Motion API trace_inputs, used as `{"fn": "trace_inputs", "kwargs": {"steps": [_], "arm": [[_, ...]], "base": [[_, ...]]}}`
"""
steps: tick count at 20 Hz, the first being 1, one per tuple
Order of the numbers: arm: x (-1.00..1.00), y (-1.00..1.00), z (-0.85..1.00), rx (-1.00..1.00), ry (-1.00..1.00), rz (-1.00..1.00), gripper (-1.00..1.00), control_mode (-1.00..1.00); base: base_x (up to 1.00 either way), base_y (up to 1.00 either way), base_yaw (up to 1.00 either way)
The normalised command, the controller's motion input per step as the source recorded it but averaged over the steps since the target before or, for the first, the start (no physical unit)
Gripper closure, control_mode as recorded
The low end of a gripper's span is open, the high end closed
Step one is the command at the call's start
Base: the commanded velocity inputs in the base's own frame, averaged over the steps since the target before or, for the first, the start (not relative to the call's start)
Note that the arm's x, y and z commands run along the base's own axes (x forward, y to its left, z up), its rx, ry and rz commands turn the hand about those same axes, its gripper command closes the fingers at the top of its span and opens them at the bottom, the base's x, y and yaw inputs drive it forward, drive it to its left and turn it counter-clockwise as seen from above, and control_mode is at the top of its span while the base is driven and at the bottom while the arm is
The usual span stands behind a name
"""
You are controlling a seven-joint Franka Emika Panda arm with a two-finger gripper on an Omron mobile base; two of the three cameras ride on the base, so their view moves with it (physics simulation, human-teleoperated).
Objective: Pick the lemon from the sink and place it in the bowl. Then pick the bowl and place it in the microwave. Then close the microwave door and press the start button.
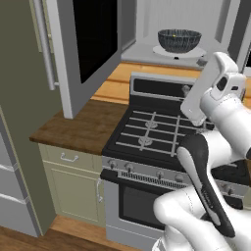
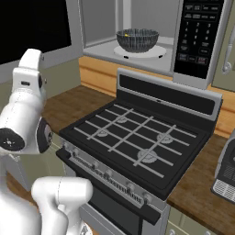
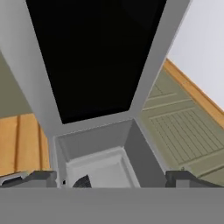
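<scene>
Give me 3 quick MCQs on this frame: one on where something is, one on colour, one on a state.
1. Where is the bowl?
A. On the stove
B. On the turntable plate inside the microwave
C. On the wooden counter

2. What colour is the small fruit in the bowl?
A. Yellow
B. Red
C. Green

3. How does the microwave door stand?
A. Shut
B. Swung open
C. Taken off

Answers:
1. B: in both base views the bowl sits on the white turntable plate inside the microwave, above the stove.
2. A: the lemon shows as a yellow spot near the bowl's rim.
3. B: the microwave door stands swung out over the counter, with the cavity exposed; the hand view looks at its black window with the gripper open.
</scene>
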Motion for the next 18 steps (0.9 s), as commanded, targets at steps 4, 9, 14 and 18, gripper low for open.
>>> {"fn": "trace_inputs", "kwargs": {"steps": [4,9,14,18], "arm": [[-0.99,0.39,0.21,-0.04,0.18,0.00,-1.00,-1.00],[-0.86,0.48,0.16,0.00,0.16,0.00,-1.00,-1.00],[-0.46,0.71,0.00,0.00,0.07,0.00,-1.00,-1.00],[0.00,0.90,-0.03,0.00,0.01,0.00,-1.00,-1.00]], "base": [[0.00,0.00,0.00],[0.00,0.00,0.00],[0.00,0.00,0.00],[0.00,0.00,0.00]]}}
